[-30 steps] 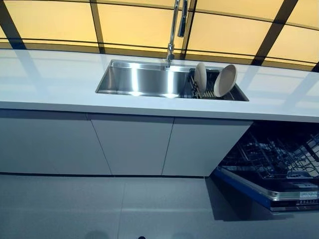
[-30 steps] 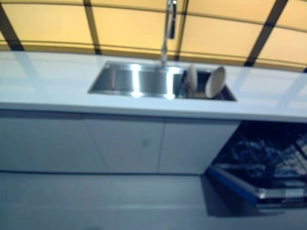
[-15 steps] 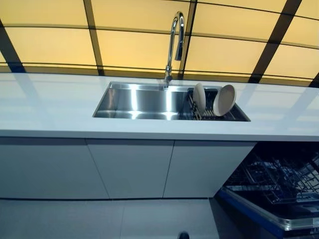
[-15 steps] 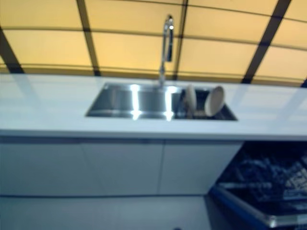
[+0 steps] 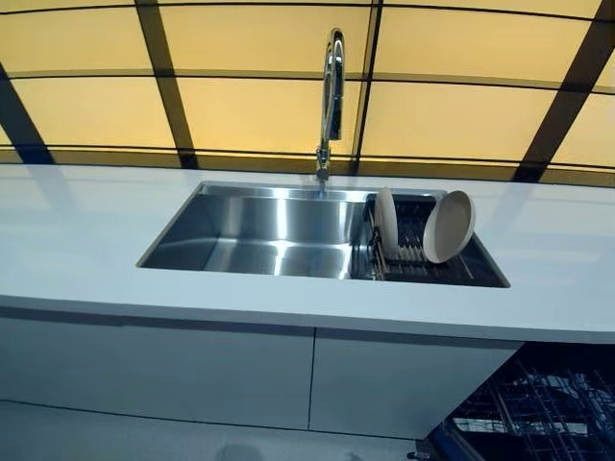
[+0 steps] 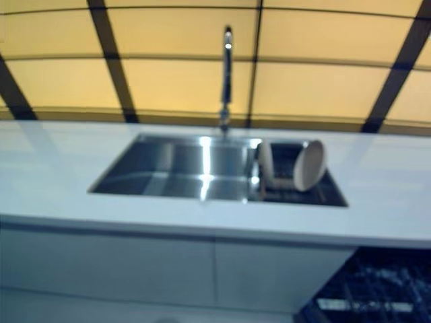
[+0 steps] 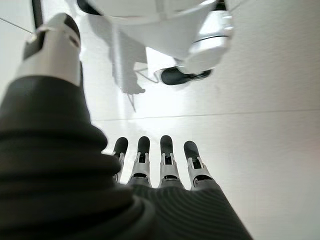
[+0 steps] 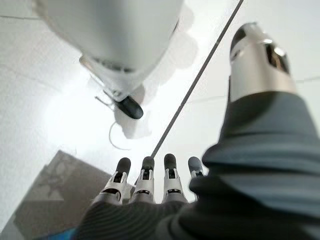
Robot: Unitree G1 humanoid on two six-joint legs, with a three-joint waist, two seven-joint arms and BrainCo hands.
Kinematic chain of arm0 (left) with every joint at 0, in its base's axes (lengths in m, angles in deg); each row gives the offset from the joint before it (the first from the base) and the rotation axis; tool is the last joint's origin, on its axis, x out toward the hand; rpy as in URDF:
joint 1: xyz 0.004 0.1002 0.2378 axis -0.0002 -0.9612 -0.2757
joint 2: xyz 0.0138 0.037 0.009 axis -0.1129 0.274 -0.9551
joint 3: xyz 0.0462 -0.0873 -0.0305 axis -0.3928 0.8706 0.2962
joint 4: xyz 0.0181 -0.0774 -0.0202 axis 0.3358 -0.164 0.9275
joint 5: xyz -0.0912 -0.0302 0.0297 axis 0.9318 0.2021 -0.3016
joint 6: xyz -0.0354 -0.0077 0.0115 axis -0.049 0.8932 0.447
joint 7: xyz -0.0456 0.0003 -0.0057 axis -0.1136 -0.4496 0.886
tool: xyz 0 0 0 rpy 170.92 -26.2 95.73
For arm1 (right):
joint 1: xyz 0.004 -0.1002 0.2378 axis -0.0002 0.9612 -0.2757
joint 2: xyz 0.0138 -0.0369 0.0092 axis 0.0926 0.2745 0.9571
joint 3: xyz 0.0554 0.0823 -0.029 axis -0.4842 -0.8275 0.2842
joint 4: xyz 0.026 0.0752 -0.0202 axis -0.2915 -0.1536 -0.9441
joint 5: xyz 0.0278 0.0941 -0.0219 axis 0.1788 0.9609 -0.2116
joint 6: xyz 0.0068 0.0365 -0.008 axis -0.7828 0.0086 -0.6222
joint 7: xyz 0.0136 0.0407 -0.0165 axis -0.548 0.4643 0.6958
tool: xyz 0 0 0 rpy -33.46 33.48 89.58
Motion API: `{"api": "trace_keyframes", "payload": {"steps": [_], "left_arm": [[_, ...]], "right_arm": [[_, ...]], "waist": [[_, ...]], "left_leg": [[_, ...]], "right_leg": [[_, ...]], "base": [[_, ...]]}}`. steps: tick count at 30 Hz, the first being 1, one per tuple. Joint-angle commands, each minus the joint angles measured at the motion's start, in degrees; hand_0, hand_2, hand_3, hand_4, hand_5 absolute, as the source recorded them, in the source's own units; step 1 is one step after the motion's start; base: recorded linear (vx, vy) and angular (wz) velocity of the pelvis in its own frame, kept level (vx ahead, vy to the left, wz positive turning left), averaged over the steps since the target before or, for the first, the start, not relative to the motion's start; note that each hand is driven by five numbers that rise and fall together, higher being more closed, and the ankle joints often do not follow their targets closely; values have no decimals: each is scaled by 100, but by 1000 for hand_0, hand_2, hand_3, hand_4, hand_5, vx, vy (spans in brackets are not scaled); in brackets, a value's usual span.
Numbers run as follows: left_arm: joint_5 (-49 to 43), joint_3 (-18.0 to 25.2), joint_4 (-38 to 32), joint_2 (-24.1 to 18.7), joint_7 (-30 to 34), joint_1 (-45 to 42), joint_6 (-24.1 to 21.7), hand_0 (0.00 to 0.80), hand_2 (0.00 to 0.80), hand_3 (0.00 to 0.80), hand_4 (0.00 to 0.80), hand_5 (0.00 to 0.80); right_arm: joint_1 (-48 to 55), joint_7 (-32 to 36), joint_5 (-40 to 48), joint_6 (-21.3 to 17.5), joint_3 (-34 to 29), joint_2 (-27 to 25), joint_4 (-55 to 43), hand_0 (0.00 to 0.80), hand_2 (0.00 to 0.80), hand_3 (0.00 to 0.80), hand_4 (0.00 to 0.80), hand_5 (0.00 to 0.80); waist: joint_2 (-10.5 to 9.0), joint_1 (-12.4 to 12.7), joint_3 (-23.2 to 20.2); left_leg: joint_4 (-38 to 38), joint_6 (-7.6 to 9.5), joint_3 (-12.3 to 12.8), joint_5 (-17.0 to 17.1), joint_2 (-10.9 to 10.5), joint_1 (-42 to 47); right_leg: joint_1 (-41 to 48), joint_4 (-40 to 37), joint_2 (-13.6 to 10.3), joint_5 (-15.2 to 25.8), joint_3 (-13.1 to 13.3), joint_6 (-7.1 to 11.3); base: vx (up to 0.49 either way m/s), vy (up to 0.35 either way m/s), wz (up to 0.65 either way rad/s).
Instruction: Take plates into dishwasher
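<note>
A kitchen: steel sink [image 5: 259,235], tall tap [image 5: 332,86], white worktop [image 5: 86,250], open dishwasher [image 5: 538,413].

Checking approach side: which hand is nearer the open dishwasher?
Right, likely. The right hand hangs open over floor by a blue edge, apparently of the dishwasher; the left hand hangs open over floor with no dishwasher showing.

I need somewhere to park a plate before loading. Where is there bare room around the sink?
The white countertop is bare left of the sink, and again right of the dish rack. The sink's left basin is bare too. It is crowded only in the rack, where two plates stand on edge. Both hands hang by the floor, holding nothing.
</note>
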Motion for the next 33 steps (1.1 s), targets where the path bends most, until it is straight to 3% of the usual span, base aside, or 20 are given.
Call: {"api": "trace_keyframes", "payload": {"steps": [1,4,7,9,10,12,13,14,15,19,24,26,29,33], "left_arm": [[-204,192,84,-213,-7,-72,54,0,0,0,0,0],[-179,187,40,-231,2,-90,104,0,0,0,0,0],[-114,205,21,-229,-28,-65,183,0,0,0,0,0],[-69,288,16,-243,-7,-48,199,0,0,0,0,0],[-65,322,7,-226,-14,-26,206,0,0,0,0,0],[28,348,24,-181,-92,-51,120,0,0,0,0,0],[94,361,19,-167,-144,-89,58,0,0,0,0,0],[-34,415,24,-137,-165,-74,26,0,0,0,0,0],[-20,423,-1,-149,-168,-50,51,0,0,0,0,0],[94,365,-12,-389,-272,99,168,0,0,0,0,0],[-59,644,231,-700,-216,74,27,0,0,0,0,0],[49,824,423,-786,-188,-22,-198,0,0,0,0,0],[56,894,526,-793,-143,-28,-263,0,0,0,0,0],[-20,947,620,-809,-62,-17,-270,0,0,0,0,0]], "right_arm": [[-121,87,144,47,281,39,-158,0,0,0,0,0],[-161,282,146,342,361,-48,-495,0,0,0,0,0],[-216,781,279,706,412,-365,-1178,0,0,0,0,0],[-207,850,346,930,479,-609,-1729,0,0,0,0,0],[-195,839,379,995,488,-734,-1933,0,0,0,0,0],[-223,833,313,906,461,-870,-2016,0,0,0,0,0],[-264,873,274,861,394,-968,-2083,0,0,0,0,0],[-290,875,333,875,389,-1016,-2126,0,0,0,0,0],[-293,932,287,901,358,-1046,-2192,0,0,0,0,0],[-97,1459,90,759,31,-1278,-2364,0,0,0,0,0],[50,2605,262,852,-59,-1792,-3222,0,0,0,0,0],[-264,3495,802,906,-38,-2213,-3700,0,0,0,0,0],[-541,4055,1231,1023,-60,-2421,-4009,0,0,0,0,0],[-1029,4752,2503,1307,-255,-2738,-4378,0,0,0,0,0]], "waist": [[-223,-133,-36],[-205,-152,-97],[-197,-224,-151],[-350,-204,-96],[-432,-101,-7],[-473,66,107],[-444,196,218],[-434,276,295],[-453,278,299],[-410,134,134],[-509,80,41],[-575,190,8],[-598,209,-5],[-664,238,-69]], "left_leg": [[-638,-11,103,157,-312,-98],[-486,-177,68,274,-108,-75],[532,-321,-151,1028,198,-245],[1342,-243,-103,1256,210,-731],[1604,-126,-88,1097,56,-1220],[1273,9,-96,970,-301,-1767],[711,25,49,936,-467,-1916],[661,45,174,978,-581,-2213],[671,85,145,894,-661,-2198],[-344,76,-6,927,-661,-1416],[-560,99,118,877,-655,-1240],[-583,75,498,827,-531,-1201],[-601,81,573,824,-495,-1225],[-606,55,590,822,-470,-1253]], "right_leg": [[169,-442,-798,461,98,1248],[187,-308,-733,279,74,1094],[147,-93,-535,23,64,785],[326,-82,-484,-113,201,632],[492,-101,-464,-180,362,625],[766,-172,-401,-257,637,717],[960,-234,-333,-280,801,813],[1058,-150,-264,-356,872,805],[1057,-176,-305,-355,879,835],[972,-194,-366,-255,730,1036],[866,-206,-425,-130,656,1154],[844,-242,-616,-47,223,1260],[874,-319,-615,-52,242,1242],[964,-462,-602,-59,278,1233]], "base": [[80,-134,-2],[75,-111,-5],[74,-129,-16],[137,-156,-11],[167,-79,-24],[196,42,-53],[202,92,-82],[150,86,-80],[82,73,-76],[95,75,-78],[35,-25,-43],[-53,-52,-46],[-35,-13,-48],[5,-16,5]]}}
